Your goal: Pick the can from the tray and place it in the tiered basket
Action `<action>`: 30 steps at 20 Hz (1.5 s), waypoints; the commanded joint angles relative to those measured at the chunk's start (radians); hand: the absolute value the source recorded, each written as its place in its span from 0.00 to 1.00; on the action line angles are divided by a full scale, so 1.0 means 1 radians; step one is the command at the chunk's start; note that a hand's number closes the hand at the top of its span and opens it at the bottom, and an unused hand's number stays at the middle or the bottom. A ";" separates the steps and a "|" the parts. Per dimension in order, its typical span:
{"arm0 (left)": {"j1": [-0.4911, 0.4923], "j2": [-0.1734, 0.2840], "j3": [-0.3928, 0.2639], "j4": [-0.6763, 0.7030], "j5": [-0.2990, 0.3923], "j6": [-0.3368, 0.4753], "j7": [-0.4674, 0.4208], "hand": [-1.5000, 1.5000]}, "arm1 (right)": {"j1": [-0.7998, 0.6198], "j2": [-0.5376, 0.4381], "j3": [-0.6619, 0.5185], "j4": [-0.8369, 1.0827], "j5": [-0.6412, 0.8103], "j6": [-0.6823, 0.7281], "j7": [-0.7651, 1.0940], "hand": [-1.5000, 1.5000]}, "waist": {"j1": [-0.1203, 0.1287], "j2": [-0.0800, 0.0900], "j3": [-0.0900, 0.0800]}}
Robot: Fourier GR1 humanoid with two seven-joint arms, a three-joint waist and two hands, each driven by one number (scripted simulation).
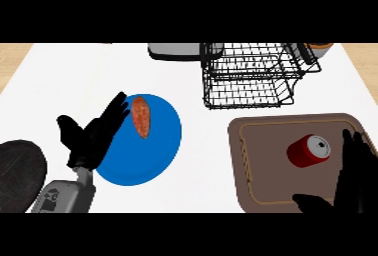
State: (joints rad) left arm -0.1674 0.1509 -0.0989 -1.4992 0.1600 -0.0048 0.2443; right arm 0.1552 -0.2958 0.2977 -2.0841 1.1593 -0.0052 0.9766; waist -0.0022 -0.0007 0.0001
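A red can lies on its side on the brown tray at the right, its silver top facing right. My right hand stands open just right of the can, fingers straight and pointing up the view, thumb spread at the tray's lower part; it does not hold the can. The black wire tiered basket stands at the back, above the tray. My left hand rests open at the left, over the rim of a blue plate.
The blue plate carries a reddish-brown sausage-shaped food item. A dark round pan sits at the lower left edge. A grey appliance stands behind the basket at the back.
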 commanded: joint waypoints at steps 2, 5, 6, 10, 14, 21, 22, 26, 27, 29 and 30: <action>0.021 0.013 0.041 -0.019 0.018 -0.044 0.004 0.50 | -0.068 0.087 -0.001 0.091 0.042 -0.032 -0.013 0.00 | 0.003 0.000 0.000; -0.054 0.026 0.080 0.013 0.026 -0.050 0.050 0.50 | 0.014 0.064 -0.055 0.096 0.010 -0.101 -0.098 0.00 | -0.002 0.000 0.000; 0.068 -0.020 0.013 -0.030 -0.028 -0.034 -0.032 0.50 | -0.003 0.025 -0.123 0.044 -0.055 -0.011 -0.107 0.00 | 0.000 0.000 0.000; 0.017 -0.026 0.018 -0.072 -0.035 -0.020 0.056 0.50 | -0.055 0.094 -0.127 0.169 -0.028 -0.076 -0.130 0.00 | 0.003 0.000 0.000; -0.037 -0.057 0.029 0.044 -0.052 -0.025 -0.010 0.50 | -0.034 0.055 -0.226 0.272 -0.114 -0.140 -0.258 0.00 | -0.001 0.001 0.000; 0.036 -0.029 0.069 -0.022 -0.035 -0.082 -0.011 0.50 | -0.169 0.107 -0.241 0.404 -0.058 -0.114 -0.266 0.00 | 0.004 0.001 0.000; 0.040 -0.028 0.066 -0.065 -0.036 -0.080 0.024 0.50 | -0.012 0.101 -0.226 0.286 -0.071 -0.126 -0.296 0.00 | 0.000 0.000 0.000; -0.005 -0.065 0.061 0.079 -0.058 -0.071 -0.045 0.50 | -0.049 0.130 -0.175 0.379 -0.093 -0.168 -0.398 1.00 | -0.002 0.001 0.000; 0.042 -0.064 0.034 -0.009 -0.074 -0.060 -0.019 0.50 | -0.096 0.146 -0.167 0.424 -0.099 -0.193 -0.422 1.00 | 0.004 0.000 0.000; 0.018 -0.054 0.056 -0.026 -0.069 -0.057 0.018 0.50 | -0.140 0.110 -0.209 0.475 -0.092 -0.183 -0.459 1.00 | 0.004 0.001 0.000; 0.038 -0.073 0.052 -0.001 -0.076 -0.058 -0.027 0.50 | -0.126 0.111 -0.216 0.458 -0.086 -0.189 -0.468 1.00 | 0.002 0.000 0.000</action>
State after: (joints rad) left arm -0.1489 0.0894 -0.0480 -1.4989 0.0938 -0.0628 0.2341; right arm 0.0432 -0.1855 0.0848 -1.6720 1.0665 -0.1709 0.5718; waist -0.0015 -0.0029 -0.0034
